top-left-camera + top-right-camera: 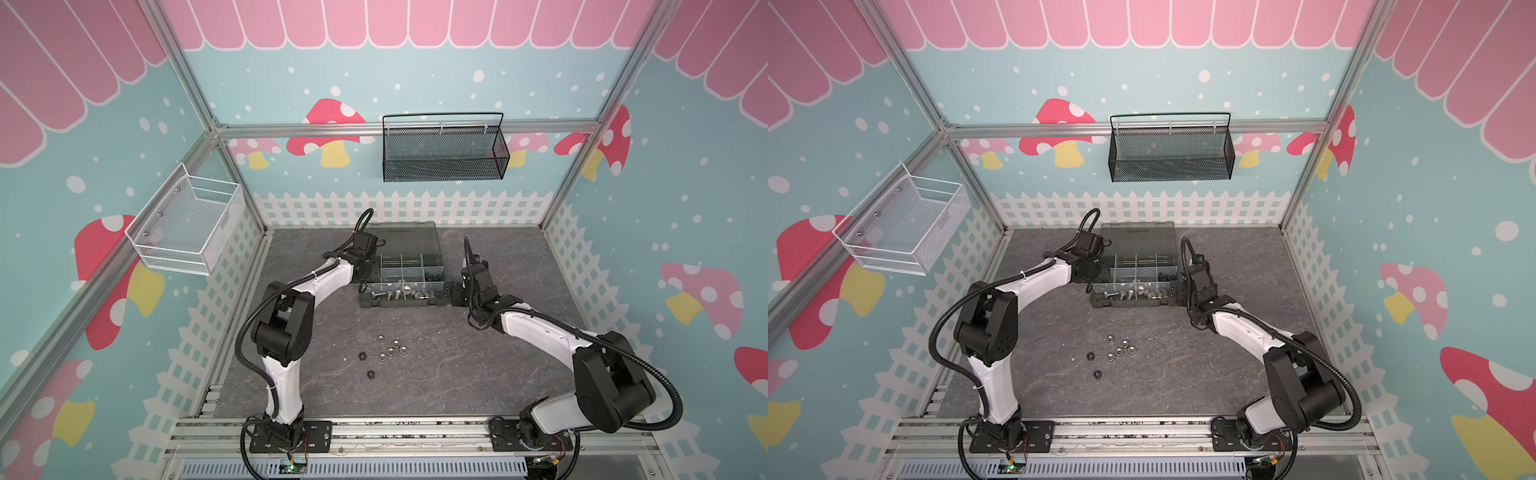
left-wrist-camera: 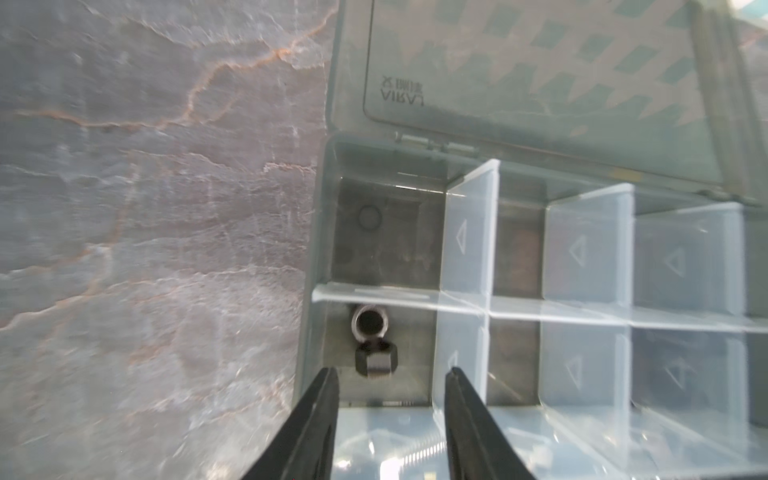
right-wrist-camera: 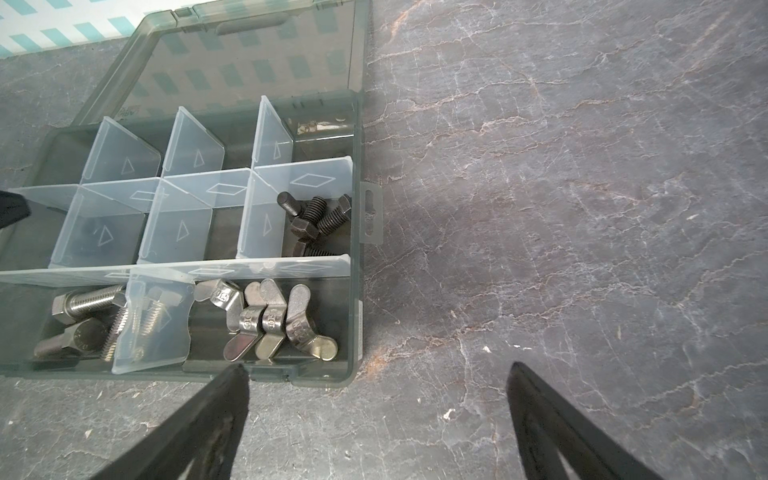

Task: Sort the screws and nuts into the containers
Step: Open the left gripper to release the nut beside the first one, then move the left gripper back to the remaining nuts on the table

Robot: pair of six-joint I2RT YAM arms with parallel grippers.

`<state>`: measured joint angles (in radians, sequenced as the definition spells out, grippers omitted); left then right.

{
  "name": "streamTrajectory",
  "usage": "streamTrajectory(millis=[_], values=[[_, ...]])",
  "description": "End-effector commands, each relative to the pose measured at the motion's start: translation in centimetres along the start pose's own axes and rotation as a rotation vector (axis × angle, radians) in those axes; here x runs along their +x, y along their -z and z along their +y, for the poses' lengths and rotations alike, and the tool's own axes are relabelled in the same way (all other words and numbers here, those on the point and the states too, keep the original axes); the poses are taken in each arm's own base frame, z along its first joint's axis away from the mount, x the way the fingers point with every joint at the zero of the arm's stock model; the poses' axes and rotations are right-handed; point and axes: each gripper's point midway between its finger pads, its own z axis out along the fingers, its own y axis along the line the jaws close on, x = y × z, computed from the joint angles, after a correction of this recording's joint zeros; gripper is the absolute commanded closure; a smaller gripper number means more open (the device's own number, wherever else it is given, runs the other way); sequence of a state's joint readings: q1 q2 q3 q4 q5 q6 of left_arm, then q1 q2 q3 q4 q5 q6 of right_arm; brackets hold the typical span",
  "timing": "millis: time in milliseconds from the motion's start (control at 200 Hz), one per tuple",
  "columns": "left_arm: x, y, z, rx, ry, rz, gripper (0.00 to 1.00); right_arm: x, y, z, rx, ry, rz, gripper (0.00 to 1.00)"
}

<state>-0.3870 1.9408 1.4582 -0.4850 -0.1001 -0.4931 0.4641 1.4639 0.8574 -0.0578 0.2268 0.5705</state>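
Observation:
The dark grey organiser (image 1: 399, 305) lies open on the table, its smoky lid (image 1: 409, 239) folded back. My left gripper (image 2: 391, 370) hangs open over a compartment in its left column. In that compartment a black nut (image 2: 376, 361) leans against a silver nut (image 2: 370, 324), just past my fingertips and clear of them. My right gripper (image 3: 377, 366) stands wide open over bare table at the case's right front corner. Black screws (image 3: 318, 220), silver screws (image 3: 89, 316) and wing nuts (image 3: 274, 322) sit in separate containers. Several loose nuts (image 1: 390, 351) lie on the table in front.
Two black nuts (image 1: 362, 355) (image 1: 370, 374) lie at the near left of the loose cluster. A black mesh basket (image 1: 444, 147) hangs on the back wall and a white wire basket (image 1: 187, 224) on the left wall. Both arm bases stand at the table's front edge.

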Motion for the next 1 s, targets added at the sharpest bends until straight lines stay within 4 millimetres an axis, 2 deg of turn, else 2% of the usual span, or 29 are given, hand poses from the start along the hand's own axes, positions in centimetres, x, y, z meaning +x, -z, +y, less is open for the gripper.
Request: streamTrajectory(millis=[0,115,145,265,350,565,785,996], values=[[-0.3,3.4,-0.6,0.034,-0.019,-0.042,0.51,-0.1,0.1,-0.2,0.001,-0.016,-0.008,0.02],[0.4,5.5,0.3,0.026,-0.022,-0.058,0.43,0.1,0.0,-0.2,0.001,-0.017,-0.004,0.02],[1.4,6.0,-0.6,0.039,-0.045,-0.054,0.41,0.0,0.0,-0.2,0.000,-0.017,-0.004,0.02],[3.4,7.7,0.1,0.030,-0.056,-0.050,0.34,0.1,-0.1,-0.1,-0.003,-0.020,-0.001,0.02],[4.9,8.9,0.6,0.020,-0.067,-0.051,0.21,0.1,0.0,-0.1,-0.004,-0.026,-0.002,0.02],[9.8,10.9,1.6,0.003,-0.090,-0.008,0.17,0.3,0.1,-0.2,-0.002,-0.034,0.000,0.02],[15.2,11.3,2.9,-0.026,-0.087,0.106,0.16,0.6,-0.1,-0.3,-0.002,-0.039,0.008,0.02],[19.6,11.2,3.9,-0.053,-0.080,0.214,0.24,1.0,-0.3,-0.3,-0.001,-0.037,0.020,0.02]])
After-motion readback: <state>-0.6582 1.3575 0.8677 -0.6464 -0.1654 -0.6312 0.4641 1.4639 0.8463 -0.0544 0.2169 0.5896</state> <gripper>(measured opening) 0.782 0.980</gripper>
